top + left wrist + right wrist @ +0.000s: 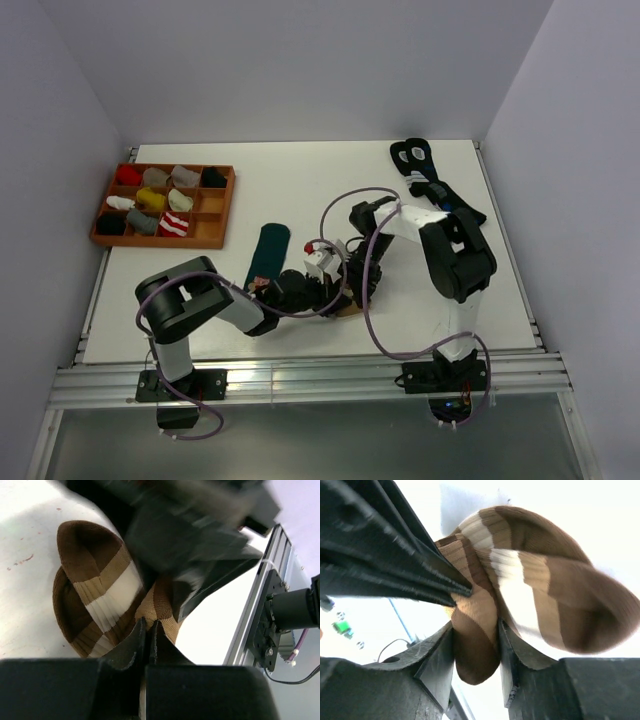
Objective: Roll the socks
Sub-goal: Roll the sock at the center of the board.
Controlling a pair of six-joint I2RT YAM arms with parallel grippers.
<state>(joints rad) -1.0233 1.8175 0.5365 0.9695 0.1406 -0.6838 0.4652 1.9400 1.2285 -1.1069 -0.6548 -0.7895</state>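
Observation:
The brown sock with cream stripes (100, 590) lies bunched and partly rolled near the table's front edge; in the top view (347, 311) it is mostly hidden under the two wrists. My left gripper (148, 624) is shut, pinching the sock's tan edge at its tips. My right gripper (476, 630) is partly open around a thick fold of the same sock (530, 580). Both grippers meet close together in the top view, left (333, 293) and right (354, 284). The dark green sock (268, 252) lies flat just left of them.
A wooden tray (222, 208) with several rolled socks stands at the back left. Black socks with blue-and-white marks (415, 160) lie at the back right. The aluminium rail (260, 605) of the front table edge is close in front of the sock.

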